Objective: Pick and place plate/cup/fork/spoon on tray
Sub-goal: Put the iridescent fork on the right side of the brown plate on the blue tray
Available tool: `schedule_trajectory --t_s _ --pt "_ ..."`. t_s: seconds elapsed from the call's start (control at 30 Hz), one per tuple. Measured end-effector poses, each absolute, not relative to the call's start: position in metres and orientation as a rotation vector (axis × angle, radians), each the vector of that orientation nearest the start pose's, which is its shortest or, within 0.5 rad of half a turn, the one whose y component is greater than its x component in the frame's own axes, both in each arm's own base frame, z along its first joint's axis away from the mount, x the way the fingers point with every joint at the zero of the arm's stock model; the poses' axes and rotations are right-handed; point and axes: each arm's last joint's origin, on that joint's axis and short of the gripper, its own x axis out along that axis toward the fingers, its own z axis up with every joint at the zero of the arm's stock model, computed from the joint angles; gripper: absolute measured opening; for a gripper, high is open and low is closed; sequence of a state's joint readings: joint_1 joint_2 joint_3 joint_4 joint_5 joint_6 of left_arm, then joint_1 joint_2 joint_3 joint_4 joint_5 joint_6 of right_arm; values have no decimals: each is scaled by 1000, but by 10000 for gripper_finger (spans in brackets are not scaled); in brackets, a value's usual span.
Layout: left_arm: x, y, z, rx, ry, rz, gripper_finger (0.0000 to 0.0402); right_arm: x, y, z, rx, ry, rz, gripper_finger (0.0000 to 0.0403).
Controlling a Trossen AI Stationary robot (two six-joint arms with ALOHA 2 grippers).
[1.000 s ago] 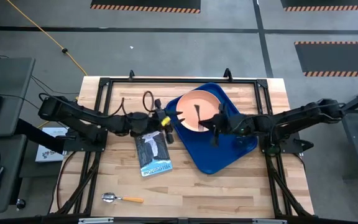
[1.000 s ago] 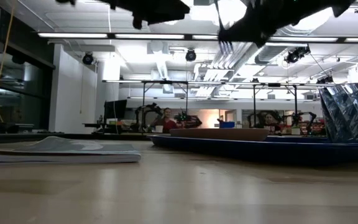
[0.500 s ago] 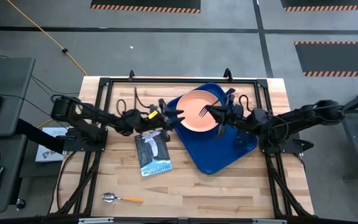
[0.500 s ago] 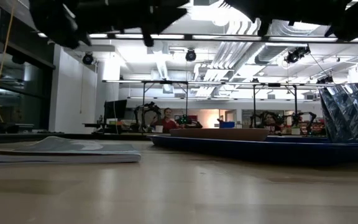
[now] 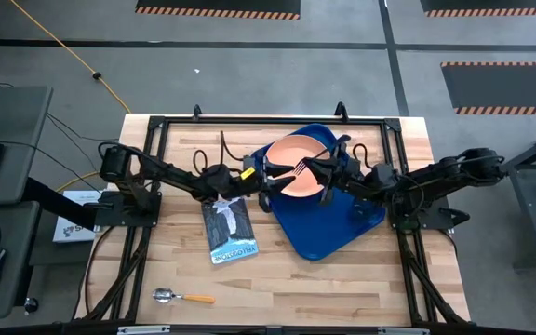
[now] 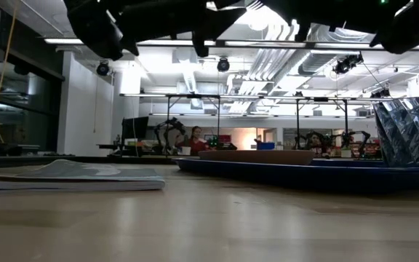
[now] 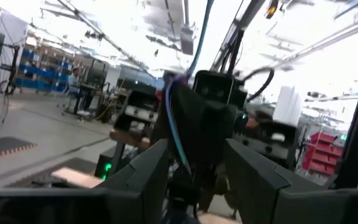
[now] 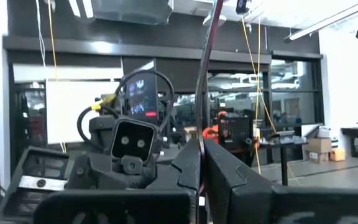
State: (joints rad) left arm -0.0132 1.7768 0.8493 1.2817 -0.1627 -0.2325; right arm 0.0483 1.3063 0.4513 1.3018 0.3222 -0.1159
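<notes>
From the high view, I see my right end effector (image 5: 316, 169) clamped on the fork (image 5: 298, 168) above the plate (image 5: 296, 155), which sits in the tray (image 5: 342, 228). The left end effector (image 5: 266, 178) hovers open at the plate's edge. The spoon (image 5: 182, 297) lies near the counter's (image 5: 277, 279) front. Low view: the plate (image 6: 257, 156) rests in the tray (image 6: 304, 175). Right wrist view: the fork (image 8: 202, 93) stands pinched between the fingers.
</notes>
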Motion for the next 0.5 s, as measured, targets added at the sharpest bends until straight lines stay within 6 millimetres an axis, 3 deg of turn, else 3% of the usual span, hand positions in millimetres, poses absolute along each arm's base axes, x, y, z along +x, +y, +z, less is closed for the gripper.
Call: schedule_trajectory --t_s 0.23,0.5 --pt "358 0 238 -286 -378 108 173 242 3 256 -22 -457 -291 0" --pt "360 2 241 -414 -396 113 173 251 4 258 -33 -435 -262 0"
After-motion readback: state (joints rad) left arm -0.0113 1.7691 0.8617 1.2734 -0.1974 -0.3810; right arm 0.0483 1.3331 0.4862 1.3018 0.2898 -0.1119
